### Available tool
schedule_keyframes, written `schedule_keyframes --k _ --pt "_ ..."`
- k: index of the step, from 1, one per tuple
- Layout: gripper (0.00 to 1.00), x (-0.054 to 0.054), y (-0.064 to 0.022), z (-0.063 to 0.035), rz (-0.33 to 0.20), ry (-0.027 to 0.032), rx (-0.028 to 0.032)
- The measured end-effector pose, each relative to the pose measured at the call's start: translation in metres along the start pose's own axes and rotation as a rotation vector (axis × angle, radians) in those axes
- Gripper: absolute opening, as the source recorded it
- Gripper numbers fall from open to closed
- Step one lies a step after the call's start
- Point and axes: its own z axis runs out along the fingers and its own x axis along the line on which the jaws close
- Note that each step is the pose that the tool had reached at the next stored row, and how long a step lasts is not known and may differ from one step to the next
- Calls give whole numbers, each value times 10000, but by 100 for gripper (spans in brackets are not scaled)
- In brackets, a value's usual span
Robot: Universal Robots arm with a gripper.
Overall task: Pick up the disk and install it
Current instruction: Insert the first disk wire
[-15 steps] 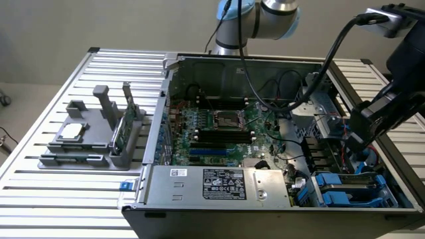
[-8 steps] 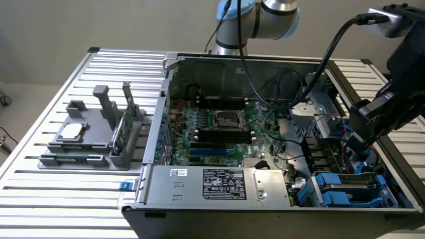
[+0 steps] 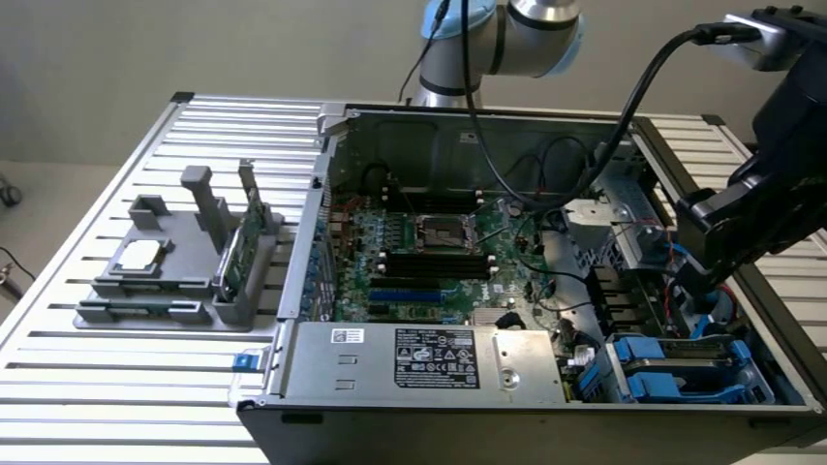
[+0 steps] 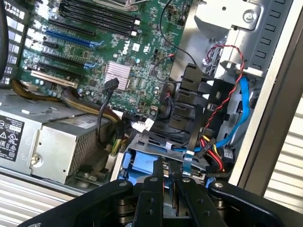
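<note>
The one disk [image 4: 139, 166] is sitting in the drive bay just beside the power supply [image 4: 52, 146], inside the open case [image 3: 452, 121]. Its blue tabbed end is facing out of the case's open side, so the long axis is running down into the bay; the body is hidden. In the wrist view the tool [image 4: 169, 171] is standing narrow, its two fingers [image 4: 151, 198] above the bay. The exterior view is showing one grey fixture [image 3: 155, 315] on the bench [image 3: 116, 387], carrying one chip [image 3: 139, 255] and one green card [image 3: 246, 247].
</note>
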Motion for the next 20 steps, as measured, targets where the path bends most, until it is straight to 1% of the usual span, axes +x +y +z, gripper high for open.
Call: schedule_keyframes --k 5,8,15,17,20 --pt "20 0 0 1 525 -86 -81" --pt "20 0 0 2 806 -149 -138" --pt "20 -2 0 6 1457 -302 -315" --pt "20 -2 0 6 1650 -340 -344" --pt "20 -2 0 6 1949 -400 -373"
